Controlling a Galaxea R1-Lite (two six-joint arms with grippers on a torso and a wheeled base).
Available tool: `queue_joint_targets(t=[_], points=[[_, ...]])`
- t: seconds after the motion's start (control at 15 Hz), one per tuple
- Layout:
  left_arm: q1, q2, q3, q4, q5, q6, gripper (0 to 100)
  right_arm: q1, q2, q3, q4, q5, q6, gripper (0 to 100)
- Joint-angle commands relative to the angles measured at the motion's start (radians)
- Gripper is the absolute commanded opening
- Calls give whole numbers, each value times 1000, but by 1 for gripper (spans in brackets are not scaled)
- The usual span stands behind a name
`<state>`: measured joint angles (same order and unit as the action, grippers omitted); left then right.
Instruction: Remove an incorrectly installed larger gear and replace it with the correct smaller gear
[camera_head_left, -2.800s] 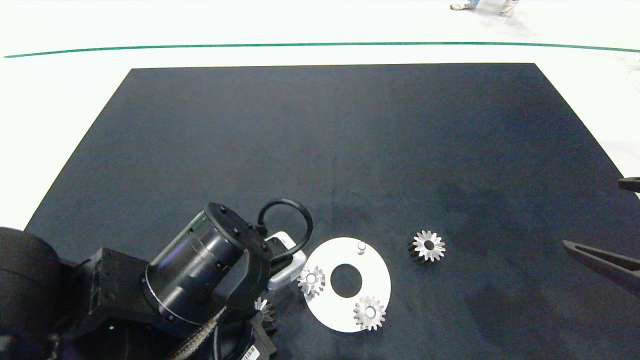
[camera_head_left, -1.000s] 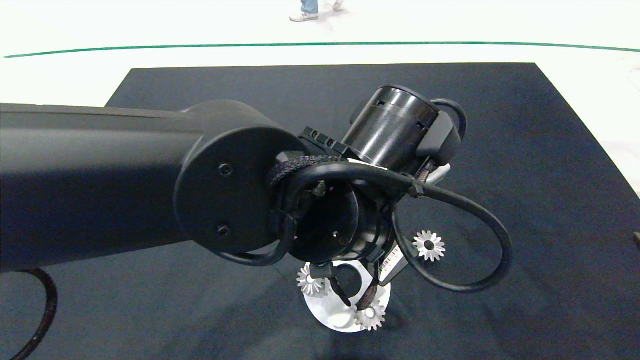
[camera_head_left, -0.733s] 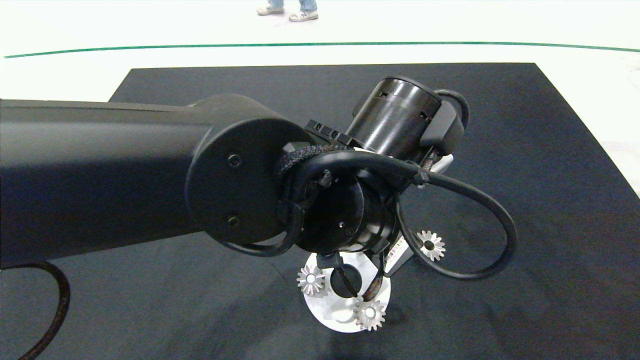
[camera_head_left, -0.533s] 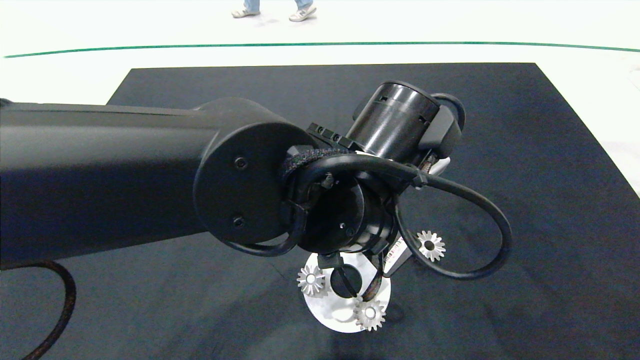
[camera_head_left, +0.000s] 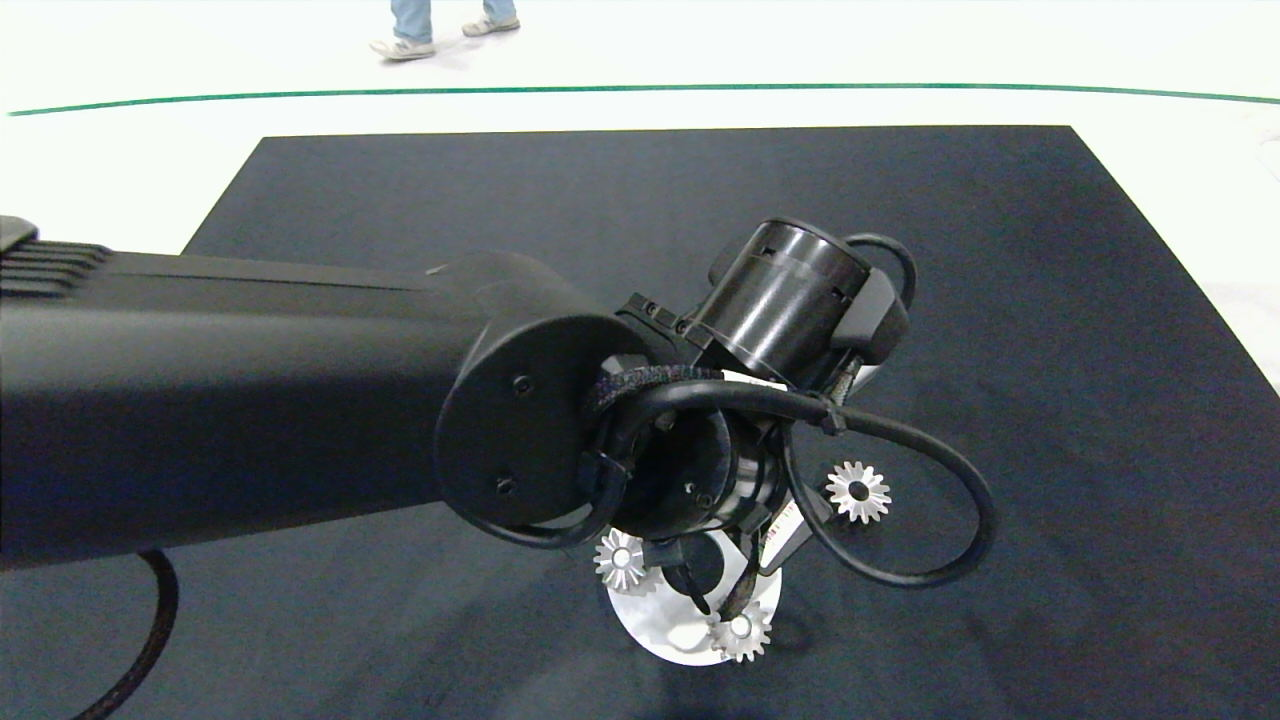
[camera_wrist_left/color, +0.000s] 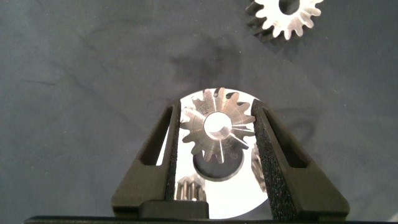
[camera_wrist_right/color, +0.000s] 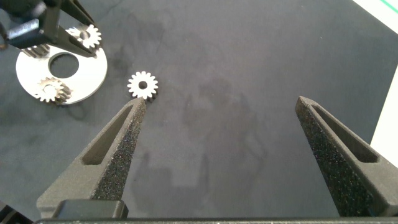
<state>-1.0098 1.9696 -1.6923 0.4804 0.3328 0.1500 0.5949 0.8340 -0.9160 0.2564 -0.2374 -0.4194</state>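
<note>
My left gripper (camera_wrist_left/color: 216, 109) is shut on the smaller gear (camera_wrist_left/color: 217, 127), with a pad against its teeth on each side. It holds the gear over the white round plate (camera_wrist_left/color: 239, 199). In the head view my left wrist hides the held gear, and the left gripper (camera_head_left: 716, 600) hangs above the plate (camera_head_left: 660, 630). Two small gears (camera_head_left: 622, 560) (camera_head_left: 740, 632) sit on the plate. The larger gear (camera_head_left: 858, 491) lies on the mat right of the plate, seen too as the larger gear (camera_wrist_right/color: 143, 84). My right gripper (camera_wrist_right/color: 219, 102) is open over bare mat, out of the head view.
A black mat (camera_head_left: 1000, 300) covers the table, with white floor and a green line beyond it. My left arm (camera_head_left: 250, 390) crosses the left half of the head view, and its cable (camera_head_left: 960, 500) loops around the larger gear. A person's shoes (camera_head_left: 405, 48) show at the far edge.
My left arm swung from the near left corner to above the plate, carrying the smaller gear. In the last second its wrist sank lower. The person walked leftward.
</note>
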Motion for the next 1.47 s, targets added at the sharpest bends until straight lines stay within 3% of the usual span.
queue_joint_targets(t=[0.07,0.4,1.47], points=[[5,-9,37,-20,3,5,31,0,4,2,1,-2,-4,100],[48,-32,99,-75,0,45,31,0,7,3,3,-2,-4,100],[37,-34,143,-148,-9,36,31,0,8,9,3,-3,-10,100]])
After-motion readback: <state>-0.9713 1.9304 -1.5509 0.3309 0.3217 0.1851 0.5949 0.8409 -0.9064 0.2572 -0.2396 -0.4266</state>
